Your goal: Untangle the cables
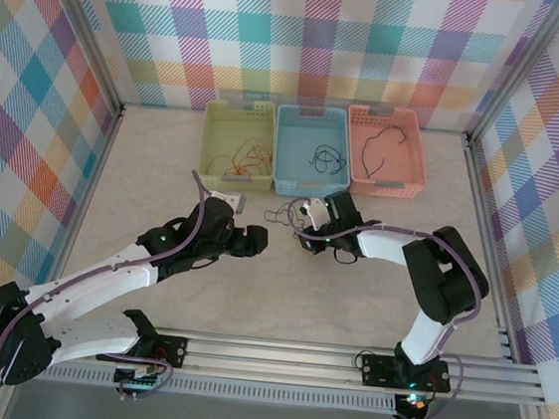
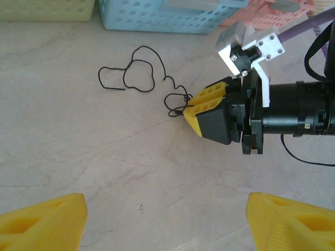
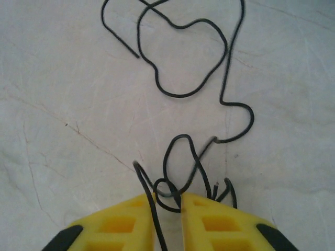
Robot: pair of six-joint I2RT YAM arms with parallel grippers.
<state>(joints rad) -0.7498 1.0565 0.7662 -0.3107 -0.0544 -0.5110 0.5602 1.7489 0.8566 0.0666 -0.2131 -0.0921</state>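
From above, we see the left tool point(image 1: 258, 241) spread wide, facing the right tool point(image 1: 304, 234). From the left wrist, a black cable point(image 2: 138, 73) lies looped on the tabletop point(image 2: 78, 146). From the right wrist, the right tool clamps its tangled end.

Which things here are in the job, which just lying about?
In the job: thin black cable on the table, pinched by the right gripper.
Lying about: yellow-green plastic basket with orange-red wire; blue plastic basket with dark wire; salmon plastic basket with black wire.
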